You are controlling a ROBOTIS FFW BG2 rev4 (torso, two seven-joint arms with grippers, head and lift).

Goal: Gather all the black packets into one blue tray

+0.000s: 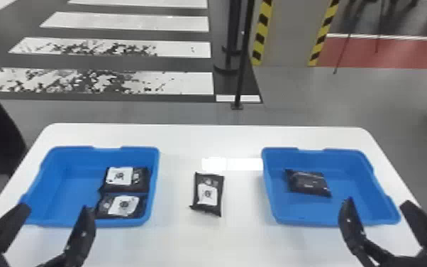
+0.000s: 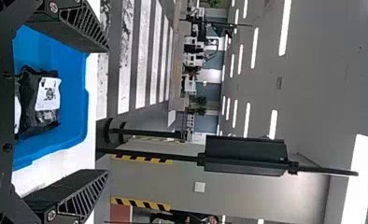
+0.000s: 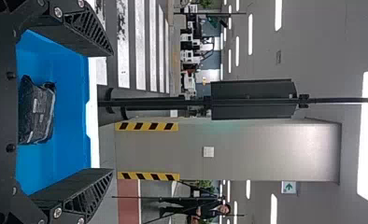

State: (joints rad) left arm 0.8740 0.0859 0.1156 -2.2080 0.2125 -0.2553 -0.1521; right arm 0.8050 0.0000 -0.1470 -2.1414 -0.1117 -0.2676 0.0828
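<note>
We have our left gripper (image 1: 56,209) and right gripper (image 1: 377,204) spread wide; the middle packet (image 1: 202,181) lies between trays, its long axis pointing away from us; the left tray (image 1: 56,184) holds two crosswise, the right tray (image 1: 294,213) one, slightly slanted.

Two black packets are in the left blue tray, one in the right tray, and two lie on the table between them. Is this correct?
Not two: the head view shows one black packet on the table between the left tray and the right tray.
</note>
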